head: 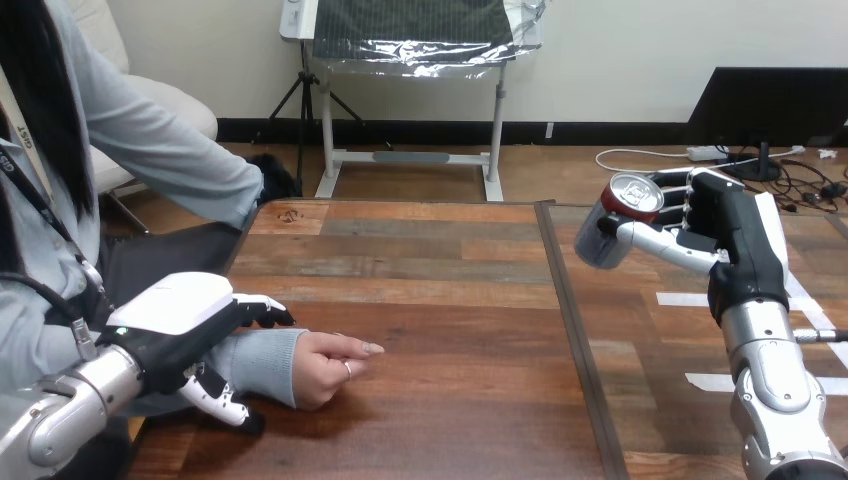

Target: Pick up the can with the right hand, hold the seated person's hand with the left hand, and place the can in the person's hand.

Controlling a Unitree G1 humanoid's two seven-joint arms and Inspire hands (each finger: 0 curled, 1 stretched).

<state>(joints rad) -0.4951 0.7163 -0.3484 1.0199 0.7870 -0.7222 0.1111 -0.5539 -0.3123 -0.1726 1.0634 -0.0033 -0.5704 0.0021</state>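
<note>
Two hands, only the right one loaded. Right hand (pixel 735 240) is up over the right part of the wooden table (pixel 440 300), well above the surface. Its fingers (pixel 688 188) wrap the far side of a drinks can (pixel 620 222) and the thumb crosses the near side, so it's a firm clamp. The can is red and silver and tilted. Its silver top faces up and toward the camera, and its base points down-left. It's clear of the table and touches nothing but the hand.

Left hand (pixel 185 325) is at the near-left edge of the table, on the person's sleeved wrist (pixel 265 365). The fingers curl over the top of the grey-blue cuff and the thumb sits under it on the near side, but it's still open round the wrist.

The person's hand (pixel 330 365) rests on the wood just right of the left hand, loosely fisted with the index finger stretched out and the others folded in. It holds nothing.

Can and person's hand are well apart, with a dark seam (pixel 565 300) in the tabletop between them. Two white tape strips (pixel 685 298) lie on the wood under the right arm.
</note>
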